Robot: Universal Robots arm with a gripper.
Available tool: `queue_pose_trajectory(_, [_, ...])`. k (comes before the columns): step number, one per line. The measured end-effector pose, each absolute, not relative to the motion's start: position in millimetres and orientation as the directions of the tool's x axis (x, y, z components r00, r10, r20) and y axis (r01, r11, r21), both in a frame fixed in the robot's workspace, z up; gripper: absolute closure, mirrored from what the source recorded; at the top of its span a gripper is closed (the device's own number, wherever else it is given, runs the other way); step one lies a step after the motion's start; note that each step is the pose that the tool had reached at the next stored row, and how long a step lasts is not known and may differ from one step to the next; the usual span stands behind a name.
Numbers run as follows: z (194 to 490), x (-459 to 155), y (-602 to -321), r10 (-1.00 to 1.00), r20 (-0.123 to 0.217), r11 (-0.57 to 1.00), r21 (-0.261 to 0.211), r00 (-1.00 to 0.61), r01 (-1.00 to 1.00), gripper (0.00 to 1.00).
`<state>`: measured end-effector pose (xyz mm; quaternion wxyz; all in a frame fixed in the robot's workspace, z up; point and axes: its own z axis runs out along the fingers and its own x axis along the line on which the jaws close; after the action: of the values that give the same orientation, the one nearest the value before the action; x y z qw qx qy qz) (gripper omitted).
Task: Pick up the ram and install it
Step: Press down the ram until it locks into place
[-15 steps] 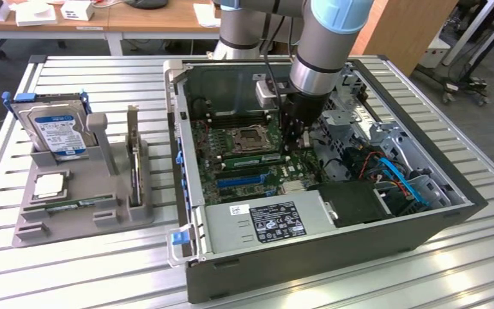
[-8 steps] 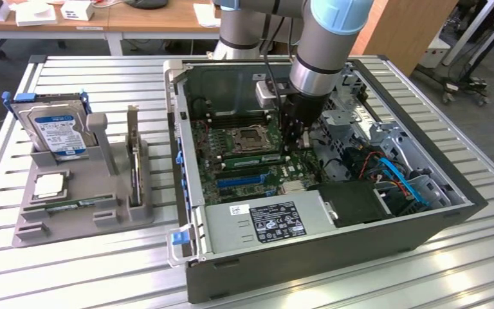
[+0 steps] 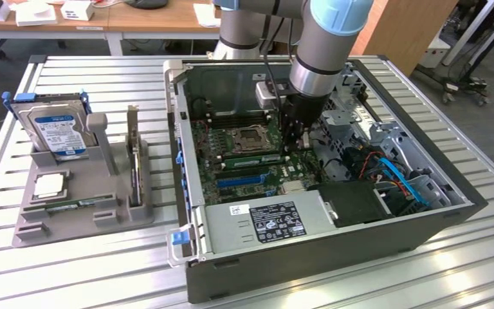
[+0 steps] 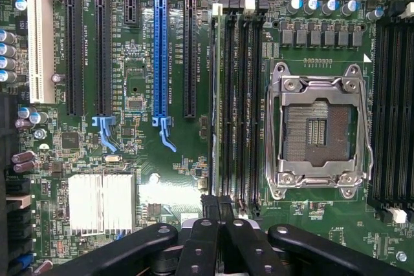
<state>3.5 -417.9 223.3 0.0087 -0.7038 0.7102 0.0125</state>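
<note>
Exterior view, left to right: grey holder [image 3: 75,212] on bench [image 3: 333,283] with hard drive [image 3: 56,132]; open computer case [image 3: 316,251]. Tool [image 3: 292,143] shut, empty, over motherboard [image 4: 168,179]. Ram [image 3: 251,159] seated in slot beside CPU socket [image 4: 317,130].

Slatted metal table [image 3: 75,270] carries grey holder tray [image 3: 67,222] and open computer case [image 3: 316,257]
</note>
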Motion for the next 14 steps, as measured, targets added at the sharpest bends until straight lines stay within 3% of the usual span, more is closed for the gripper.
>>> queue_pose_trajectory(14, [222.5,3.5,-418.0,-1.0,-0.03,0.009,0.006,-0.009,-1.0,0.91])
